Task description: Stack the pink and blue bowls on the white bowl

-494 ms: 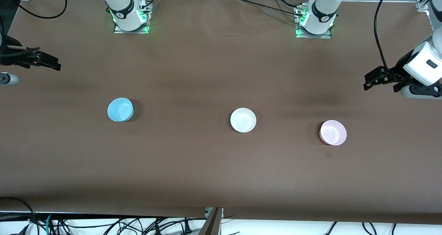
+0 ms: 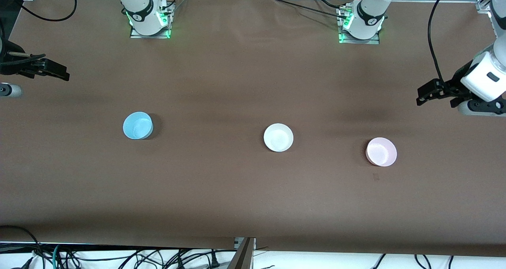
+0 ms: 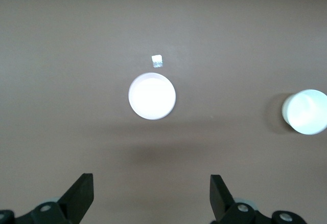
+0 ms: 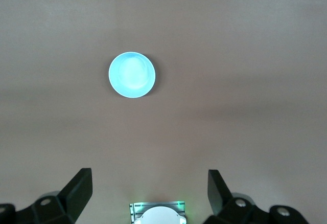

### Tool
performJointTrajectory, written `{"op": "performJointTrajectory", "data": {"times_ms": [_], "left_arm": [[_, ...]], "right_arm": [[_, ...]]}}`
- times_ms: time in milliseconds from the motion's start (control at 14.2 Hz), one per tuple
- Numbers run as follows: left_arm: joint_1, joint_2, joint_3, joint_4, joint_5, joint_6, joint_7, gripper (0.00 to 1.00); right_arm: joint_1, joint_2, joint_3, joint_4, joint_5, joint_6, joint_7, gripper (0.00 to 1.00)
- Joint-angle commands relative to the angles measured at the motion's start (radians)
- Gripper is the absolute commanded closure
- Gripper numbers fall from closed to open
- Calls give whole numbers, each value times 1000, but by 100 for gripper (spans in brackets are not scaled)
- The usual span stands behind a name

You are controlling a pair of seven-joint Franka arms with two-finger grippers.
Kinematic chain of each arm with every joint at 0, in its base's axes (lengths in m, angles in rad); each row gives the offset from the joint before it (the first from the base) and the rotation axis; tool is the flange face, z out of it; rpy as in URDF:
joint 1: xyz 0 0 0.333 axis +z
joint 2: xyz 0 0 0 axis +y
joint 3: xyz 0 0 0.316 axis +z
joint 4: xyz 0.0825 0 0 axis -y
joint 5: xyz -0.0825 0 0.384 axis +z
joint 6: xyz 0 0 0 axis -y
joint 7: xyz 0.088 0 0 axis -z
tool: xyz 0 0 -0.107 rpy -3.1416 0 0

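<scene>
Left gripper [image 2: 422, 96] raised over the bench [image 2: 253, 202] at the pink bowl's [image 2: 381, 152] end, jaws apart, right gripper [image 2: 59, 72] likewise past the blue bowl [image 2: 137, 125], jaws apart, white bowl [image 2: 278, 137] between both bowls.

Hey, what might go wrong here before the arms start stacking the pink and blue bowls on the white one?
1. The pink bowl and blue bowl flank the white bowl; if both arms bring theirs to the middle together, they may collide.
2. The left gripper and right gripper, both open, hang at the table's ends, so long reaches could land off-centre on a thin rim.
3. The bowls look light; a nudge may slide the white one.
</scene>
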Motion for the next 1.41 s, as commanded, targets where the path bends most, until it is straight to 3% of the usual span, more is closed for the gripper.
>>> {"op": "performJointTrajectory", "data": {"times_ms": [0, 141, 424, 776, 1341], "left_arm": [[5, 146, -1, 136, 46, 4, -8, 0], [20, 209, 2, 145, 52, 52, 7, 0], [66, 315, 6, 58, 59, 235, 12, 0], [108, 332, 6, -216, 59, 579, 12, 0], [128, 379, 6, -410, 59, 858, 12, 1]], "right_arm": [[-5, 3, 2, 13, 3, 1, 6, 0], [-7, 3, 2, 13, 3, 1, 6, 0], [-7, 3, 2, 13, 3, 2, 6, 0], [-7, 3, 2, 13, 3, 10, 9, 0], [-2, 117, 4, 2, 10, 110, 23, 0]]}}
